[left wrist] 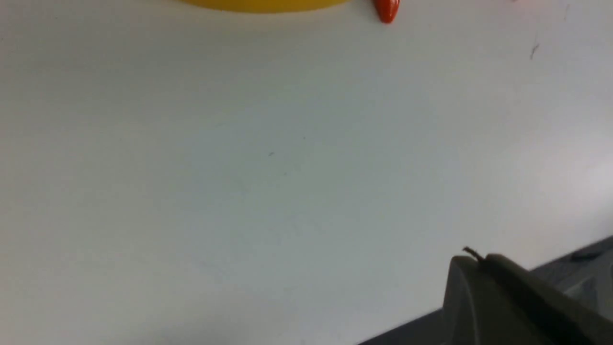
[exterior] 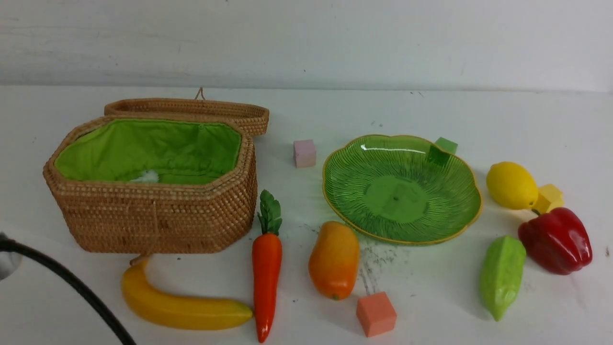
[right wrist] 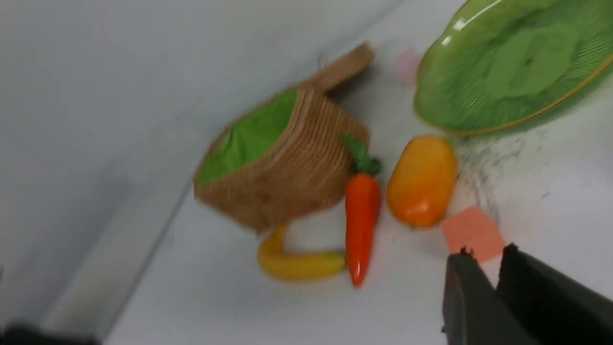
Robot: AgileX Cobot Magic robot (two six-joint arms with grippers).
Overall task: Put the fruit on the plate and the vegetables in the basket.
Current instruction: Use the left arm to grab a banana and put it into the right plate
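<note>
Taking the carrot's leaves as twelve o'clock, the mango is lying just beside it at three. The banana is curving in from eight, its end touching the carrot near the tip. The basket is standing open at ten. The plate is sitting at one, beyond the mango. At four, a salmon cube is resting on the worktop, with the gripper hovering well clear of it, fingers nearly together and gripping nothing.

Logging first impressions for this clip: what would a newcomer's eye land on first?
The large tan woven wicker basket with bright green cloth lining stands open at the left; the wide ribbed green glass plate sits right of centre, nothing on it. The glossy red plastic bell pepper at far right and long yellow plastic banana before the basket also catch the eye.
</note>
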